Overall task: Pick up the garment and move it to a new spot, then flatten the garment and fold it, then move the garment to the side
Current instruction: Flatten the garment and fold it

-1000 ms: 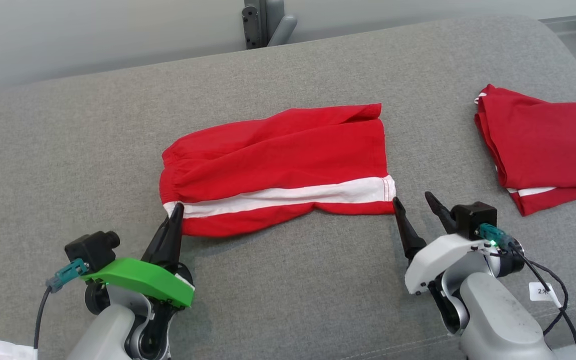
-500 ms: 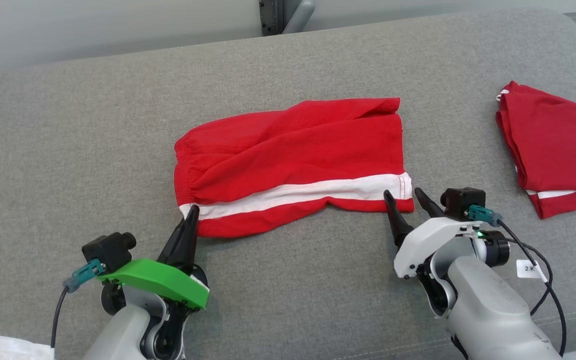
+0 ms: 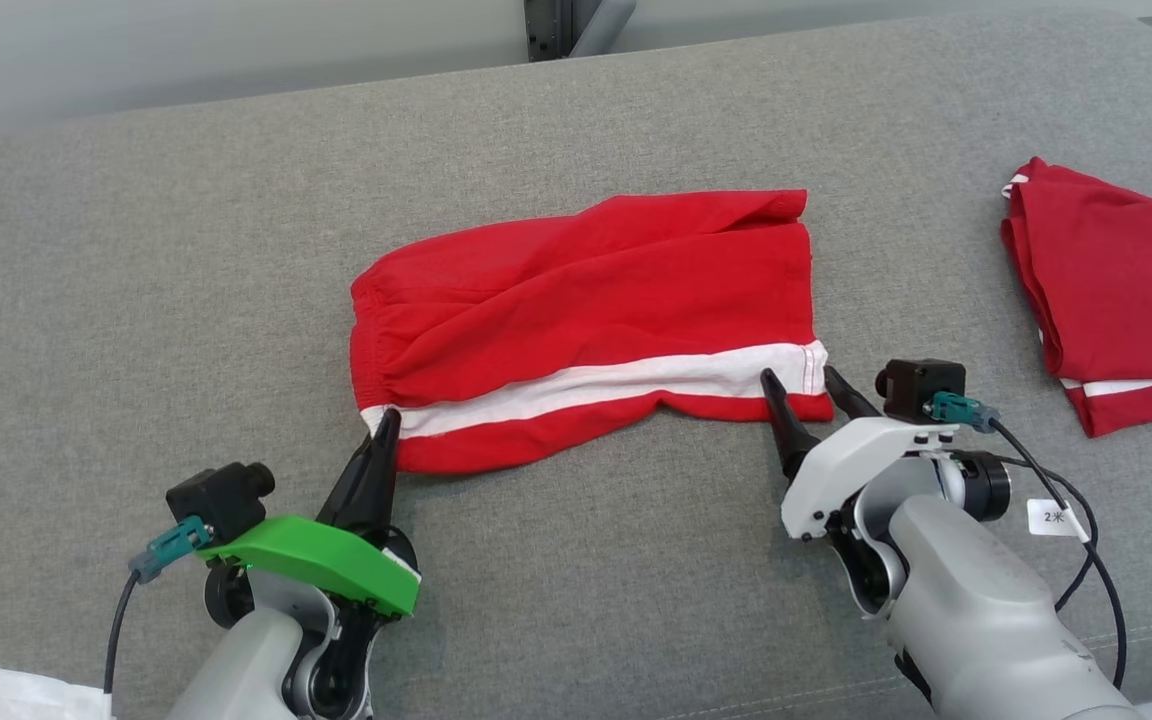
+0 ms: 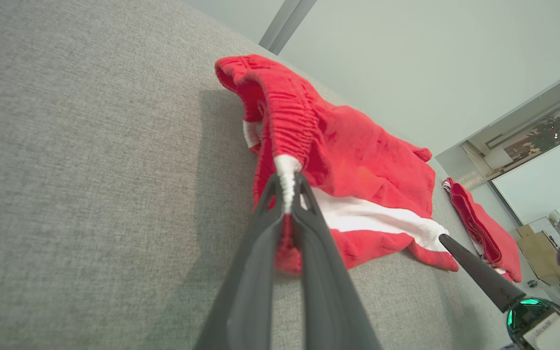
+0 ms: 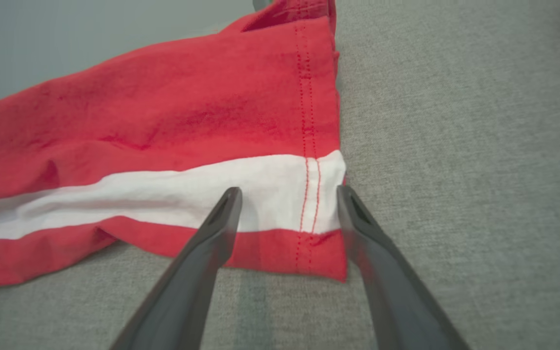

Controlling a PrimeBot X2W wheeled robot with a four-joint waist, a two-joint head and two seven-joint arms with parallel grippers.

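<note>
While the left tool (image 3: 386, 425) is clenched on the garment (image 3: 586, 290), the right tool (image 3: 798, 378) stands released with nothing between its fingers. The garment, a pair of red shorts with a white stripe (image 3: 616, 385), lies near the middle of the grey fabric-covered table (image 3: 136, 300). Its gathered waistband is toward the robot's left and its leg hem toward the right, with the stripe running along the near side.

In the left wrist view the left tool (image 4: 287, 182) pinches the waistband right at the end of the white stripe, and the elastic edge of the garment (image 4: 358, 170) rises a little above the table there. In the right wrist view the right tool (image 5: 287, 192) straddles the near hem corner of the garment (image 5: 187, 112) — one finger over the stripe, the other at the stitched edge. Whether the tips press on the cloth I cannot tell.

A second red garment (image 3: 1116, 280), folded, lies well apart at the table's right side.
</note>
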